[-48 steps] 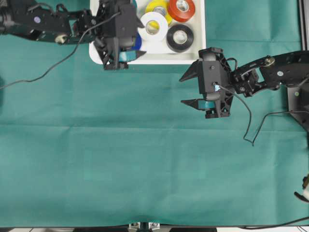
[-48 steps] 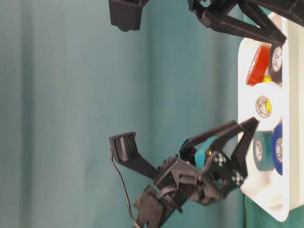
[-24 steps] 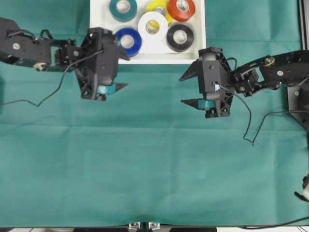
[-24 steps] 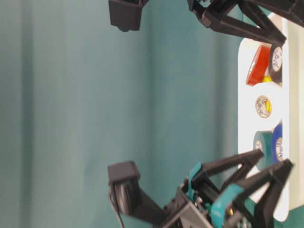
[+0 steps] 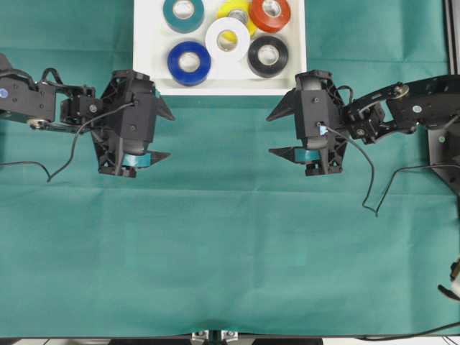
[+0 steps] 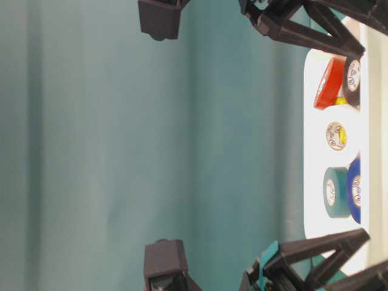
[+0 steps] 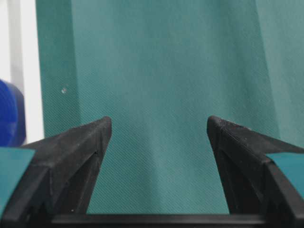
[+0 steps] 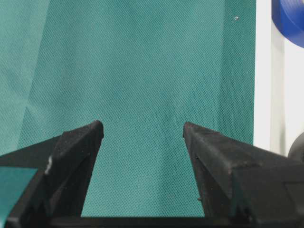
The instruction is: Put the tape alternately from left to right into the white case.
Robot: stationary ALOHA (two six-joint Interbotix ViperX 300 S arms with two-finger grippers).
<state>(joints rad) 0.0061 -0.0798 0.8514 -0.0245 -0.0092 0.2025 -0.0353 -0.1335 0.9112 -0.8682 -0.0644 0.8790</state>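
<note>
Six rolls of tape sit inside the white case (image 5: pixel 147 43), which lies at the top edge of the overhead view on the green cloth (image 5: pixel 230 244). Back row, from left to right: teal roll (image 5: pixel 182 13), yellow roll (image 5: pixel 237 10), orange-red roll (image 5: pixel 270 12). Front row: blue roll (image 5: pixel 189 62), white roll (image 5: pixel 228 39), black roll (image 5: pixel 267 55). White roll is partly over the yellow one, so only a part of the yellow shows. Blue and teal rolls lie flat with a small gap between them; from the table-level view the orange-red roll (image 6: pixel 328 83) looks tilted, leaning w/ the black roll (image 6: pixel 351 75) just beside it. Left gripper (image 5: pixel 164 135) is over the cloth, below the front left corner of the case and not touching it; its jaws are spread wide w/ nothing between them, and in the left wrist view only cloth shows between the two fingers (image 7: pixel 71 161), w/ the blue roll (image 7: pixel 9 114) and the case rim at the far left edge. Right gripper (image 5: pixel 277 134) is also over the cloth, near the front right corner of the case, jaws wide apart and empty; the right wrist view shows bare cloth between its fingers (image 8: pixel 71 156) and the case rim w/ a bit of blue roll (image 8: pixel 289 19) at the right. Both grippers are well apart from each other, approx. at the same level in the overhead view.
</note>
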